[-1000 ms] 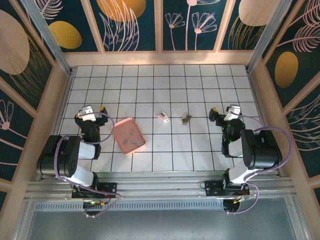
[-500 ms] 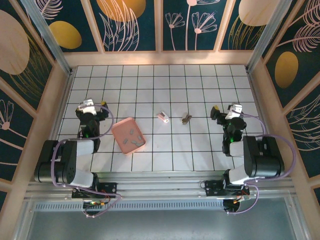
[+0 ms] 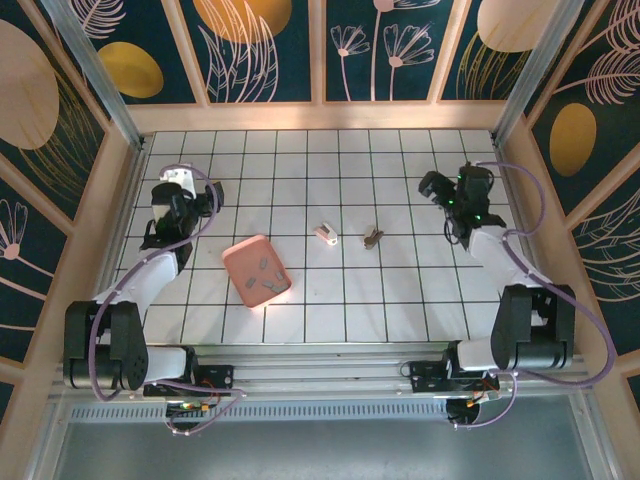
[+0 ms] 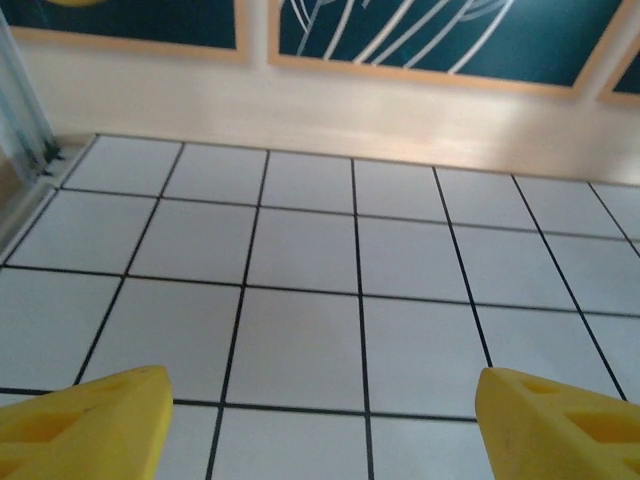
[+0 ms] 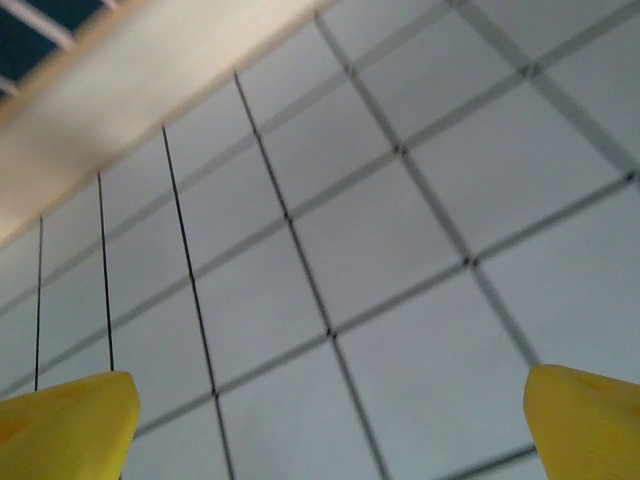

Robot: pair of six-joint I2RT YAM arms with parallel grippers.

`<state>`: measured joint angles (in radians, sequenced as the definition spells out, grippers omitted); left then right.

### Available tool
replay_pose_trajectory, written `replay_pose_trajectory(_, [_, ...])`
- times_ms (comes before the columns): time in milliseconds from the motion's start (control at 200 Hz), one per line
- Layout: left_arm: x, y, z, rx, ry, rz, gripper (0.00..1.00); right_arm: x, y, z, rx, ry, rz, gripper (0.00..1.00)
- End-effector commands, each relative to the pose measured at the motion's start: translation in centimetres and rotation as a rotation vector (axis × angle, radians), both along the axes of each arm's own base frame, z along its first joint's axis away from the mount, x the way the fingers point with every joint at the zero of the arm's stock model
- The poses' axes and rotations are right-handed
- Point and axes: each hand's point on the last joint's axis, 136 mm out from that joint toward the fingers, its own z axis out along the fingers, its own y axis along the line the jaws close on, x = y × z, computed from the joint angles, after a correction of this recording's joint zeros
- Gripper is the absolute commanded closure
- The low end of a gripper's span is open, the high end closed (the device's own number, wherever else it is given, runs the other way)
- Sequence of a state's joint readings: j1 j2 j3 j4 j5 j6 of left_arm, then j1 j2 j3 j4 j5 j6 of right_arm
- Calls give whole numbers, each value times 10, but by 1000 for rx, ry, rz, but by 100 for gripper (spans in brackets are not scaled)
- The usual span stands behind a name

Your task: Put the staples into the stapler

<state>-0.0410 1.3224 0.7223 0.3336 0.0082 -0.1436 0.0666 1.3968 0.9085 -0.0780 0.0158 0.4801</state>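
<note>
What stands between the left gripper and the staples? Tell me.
Nothing visible. Bare tiles separate the left gripper from the tray, and the staples lie open inside it; only its low rim surrounds them.

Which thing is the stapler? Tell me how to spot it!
Look at the middle of the white tiled table, right of the big salmon-pink tray. The stapler is the tiny pale pink-and-white piece; the grey-brown strip beside it is darker and thinner.

The pale pink stapler [image 3: 326,233] lies flat between the left gripper [image 3: 205,197] and right gripper [image 3: 432,186], with what seem grey staples [image 3: 372,237] in the tray on the left gripper's side.
</note>
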Motion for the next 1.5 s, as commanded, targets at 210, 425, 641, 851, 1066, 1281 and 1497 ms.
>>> replay_pose_trajectory(210, [-8, -6, -16, 0, 157, -42, 22, -61, 102, -71, 24, 539, 93, 1])
replay_pose_trajectory(425, [-2, -9, -18, -6, 166, -60, 23, -58, 139, -95, 29, 639, 148, 10])
replay_pose_trajectory(641, [1, -11, -21, -26, 170, -62, 23, -51, 153, -115, 31, 683, 171, 26])
replay_pose_trajectory(851, [1, -12, -24, -41, 179, -57, 23, -49, 157, -129, 26, 709, 185, 39])
replay_pose_trajectory(1066, [-1, -11, -26, -47, 189, -51, 23, -54, 160, -138, 11, 732, 212, 49])
replay_pose_trajectory(1281, [-4, -12, -19, -66, 176, -47, 25, -57, 160, -132, -33, 681, 272, 65])
replay_pose_trajectory(1497, [-7, -31, 8, -119, 111, -150, 28, -42, 172, -88, -58, 452, 379, 71])
